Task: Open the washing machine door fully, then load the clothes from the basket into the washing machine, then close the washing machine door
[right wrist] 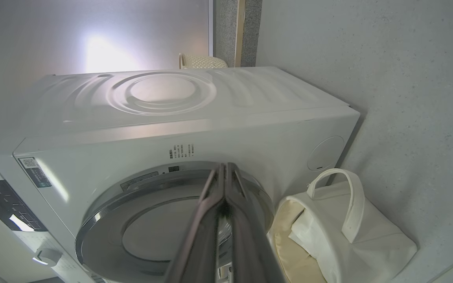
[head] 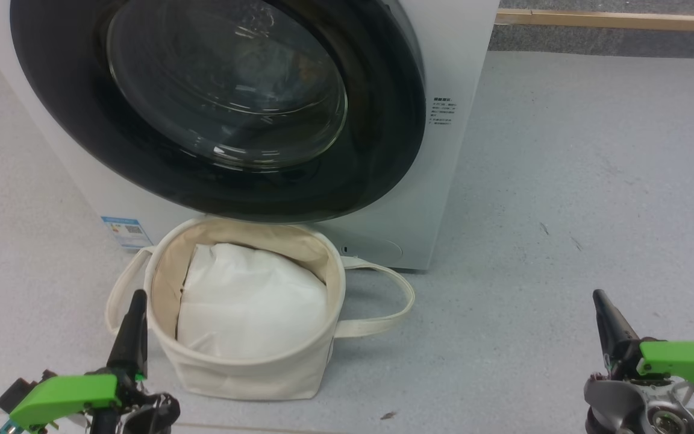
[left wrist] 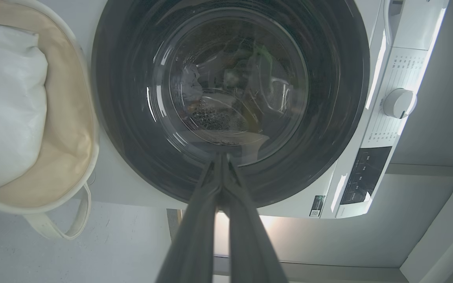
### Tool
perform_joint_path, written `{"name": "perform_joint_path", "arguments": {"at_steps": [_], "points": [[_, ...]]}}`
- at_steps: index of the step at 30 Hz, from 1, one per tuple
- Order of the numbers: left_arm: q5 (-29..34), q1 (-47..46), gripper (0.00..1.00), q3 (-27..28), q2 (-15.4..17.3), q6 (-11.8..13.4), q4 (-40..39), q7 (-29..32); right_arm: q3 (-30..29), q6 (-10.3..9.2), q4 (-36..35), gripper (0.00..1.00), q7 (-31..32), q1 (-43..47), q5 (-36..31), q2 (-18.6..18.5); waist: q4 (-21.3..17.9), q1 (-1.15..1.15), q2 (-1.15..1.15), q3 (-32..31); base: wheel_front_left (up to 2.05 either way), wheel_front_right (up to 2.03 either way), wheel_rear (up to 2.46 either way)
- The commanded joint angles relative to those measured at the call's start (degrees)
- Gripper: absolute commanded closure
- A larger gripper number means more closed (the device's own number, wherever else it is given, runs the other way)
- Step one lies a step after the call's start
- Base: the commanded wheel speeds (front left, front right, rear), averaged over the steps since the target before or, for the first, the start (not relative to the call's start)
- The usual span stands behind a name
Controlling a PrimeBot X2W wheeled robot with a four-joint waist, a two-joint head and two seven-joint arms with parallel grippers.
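Left side: my left hand (head: 137,298) hangs low over the floor (head: 564,181), just beside the left wall of the basket (head: 250,377). Its two dark fingers are pressed together tip to tip with nothing between them, as the left wrist view confirms.

Basket: a soft cream-white tub standing upright on the floor, directly in front of the washing machine (head: 449,72) and under the lower edge of the door. One loop handle (head: 119,283) droops at its left and the other (head: 392,301) lies out on the floor to its right. Contents: one plain white cloth bundle (head: 250,301), which takes up most of the inside, with bare cream lining showing around and above it. I see no printed blue fabric in the tub.

A small blue label (head: 124,231) sits low on the machine's front, just behind the basket's left handle.

Centre: the washing machine door (head: 70,120) stands slightly ajar, with a glossy black rim around a bulging glass bowl. Through the glass, in the left wrist view, I see the perforated drum (left wrist: 218,116) and a pale crumpled patch (left wrist: 190,83) at its left that may be the clothes. Reflections cross the glass, so I cannot tell its print or colour for certain.

The left wrist view also shows a white control knob (left wrist: 399,103) on the panel.

Right side: my right hand (head: 599,296) hangs over bare floor, well apart from the basket and the machine. Its fingers are also closed together and hold nothing.
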Motion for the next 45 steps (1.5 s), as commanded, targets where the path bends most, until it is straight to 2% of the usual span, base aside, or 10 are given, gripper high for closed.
{"name": "perform_joint_path", "arguments": {"at_steps": [1,45], "points": [[-0.09,-1.36,1.0,2.08,0.48,0.07,-2.21,0.42,0.84,0.0,-2.14,1.0,-0.56,-2.58,0.46,-1.77,0.0,0.0,0.0,0.0,0.0,0.0,0.0],[-0.1,-1.33,1.0,2.07,0.48,0.08,-2.28,0.41,3.02,0.0,-3.15,1.0,-2.41,-2.83,2.34,-3.53,0.0,0.0,0.0,0.03,0.0,0.0,0.0]]}}
